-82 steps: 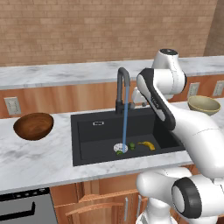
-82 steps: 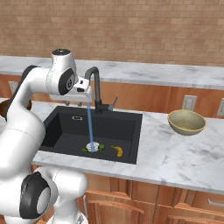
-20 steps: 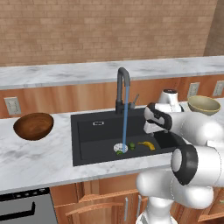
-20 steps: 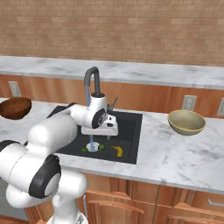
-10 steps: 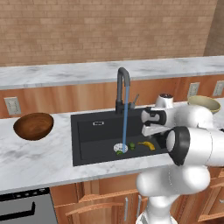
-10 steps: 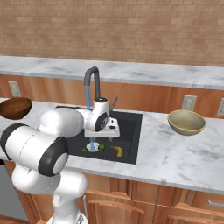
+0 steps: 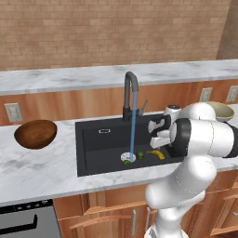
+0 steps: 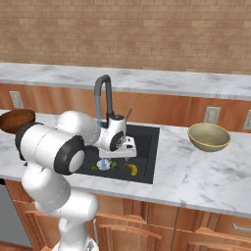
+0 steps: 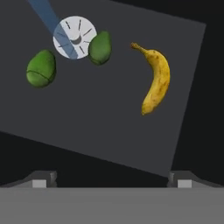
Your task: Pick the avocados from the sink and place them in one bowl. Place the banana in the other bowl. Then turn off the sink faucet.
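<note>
**Approach phase over the sink, fruit not yet picked**

Gripper (image 7: 156, 131) hangs above the sink (image 7: 93, 139) with its jaws spread wide and nothing between them. On the basin floor, the hand view shows two avocados: one avocado (image 9: 100, 47) touching the rim of the round drain (image 9: 74, 36), the second avocado (image 9: 41, 68) just beside the drain on its other side. The banana (image 9: 156, 80) lies apart from both, nearer one basin wall. Water runs from the faucet (image 7: 130, 95) onto the drain. The dark wooden bowl (image 7: 36, 134) sits on the desk (image 7: 42, 169) left of the sink; the pale bowl (image 8: 209, 136) sits on the right side. Both bowls appear empty, though their interiors are only partly visible.

Step in hand: reaching for the first fruit. The next move calls for lowering the gripper into the basin, centring it over the banana, and aligning the jaws across its narrow axis before closing. The water stream beside the drain may obscure the nearer avocado.
</note>
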